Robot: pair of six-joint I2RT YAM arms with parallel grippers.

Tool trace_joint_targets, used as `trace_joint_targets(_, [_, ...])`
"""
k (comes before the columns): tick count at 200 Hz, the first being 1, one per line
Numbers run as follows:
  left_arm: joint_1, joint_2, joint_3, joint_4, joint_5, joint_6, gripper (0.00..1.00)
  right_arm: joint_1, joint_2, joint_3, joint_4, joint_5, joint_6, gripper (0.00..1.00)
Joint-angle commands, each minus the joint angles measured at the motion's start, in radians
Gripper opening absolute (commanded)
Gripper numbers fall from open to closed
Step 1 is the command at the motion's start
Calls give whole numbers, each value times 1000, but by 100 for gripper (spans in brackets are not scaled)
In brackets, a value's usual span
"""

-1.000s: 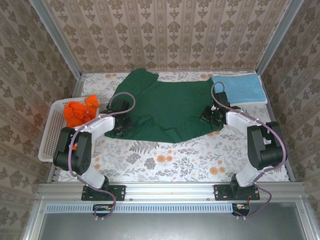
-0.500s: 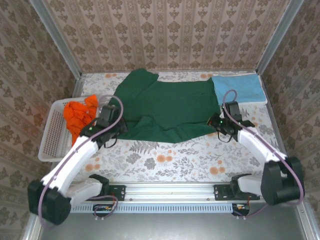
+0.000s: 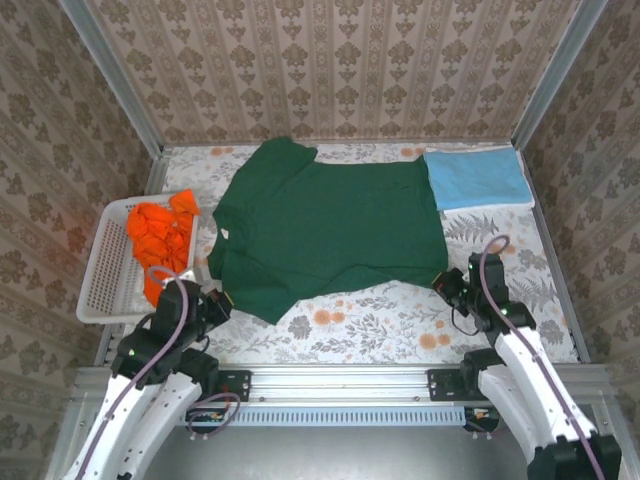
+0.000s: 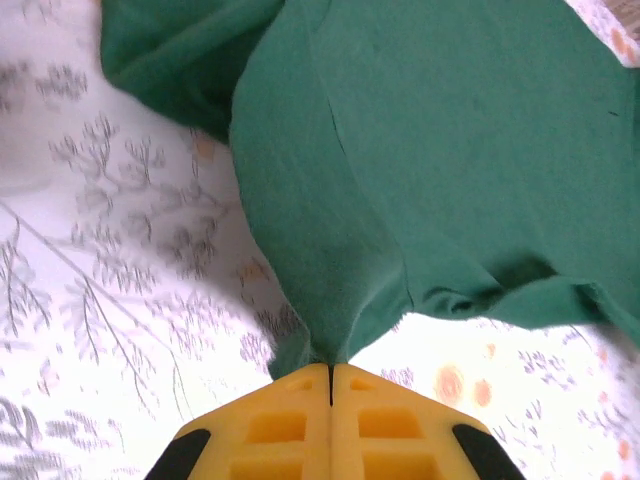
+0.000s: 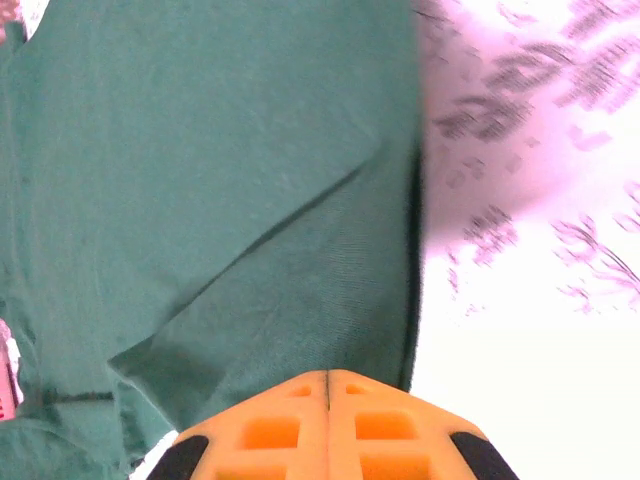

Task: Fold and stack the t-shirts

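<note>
A dark green t-shirt lies spread nearly flat across the middle of the table. My left gripper is shut on its near left edge, and in the left wrist view the yellow gripper pinches a taut fold of green t-shirt. My right gripper is shut on the near right corner; the right wrist view shows the orange gripper clamped on green t-shirt. A folded light blue t-shirt lies at the back right. Bright orange t-shirts are bunched in a basket.
The white lattice basket stands at the table's left edge, close to my left arm. Patterned walls and metal posts close in the back and sides. Flowered tablecloth shows bare between the green shirt's near hem and the arm bases.
Both arms have drawn back toward the near edge and apart, pulling the green shirt with them. Its near part has gone from rumpled to flatter.
</note>
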Motion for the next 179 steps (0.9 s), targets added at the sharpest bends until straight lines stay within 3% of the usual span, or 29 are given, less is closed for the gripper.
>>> trace_joint_targets(1, [-9,-122,14,-164,14,-118,0,-26,-166,-57,-158,34,118,0])
trace_joint_targets(17, [-8,-149,31,-220,24,-126,0,-34,-250,-61,-215,40,130,0])
trace_joint_targets(47, [-8,-148,37,-284,102,-147,0,-36,-258,-33,-307,43,110,0])
trace_joint_targets(85, [-7,-123,75,-353,94,-133,0,-36,-305,-47,-388,74,116,0])
trace_joint_targets(124, [-7,-6,71,-173,129,-105,0,-37,-209,-18,-290,96,78,0])
trace_joint_targets(179, [1,373,207,123,81,12,0,-35,126,95,-85,136,-28,0])
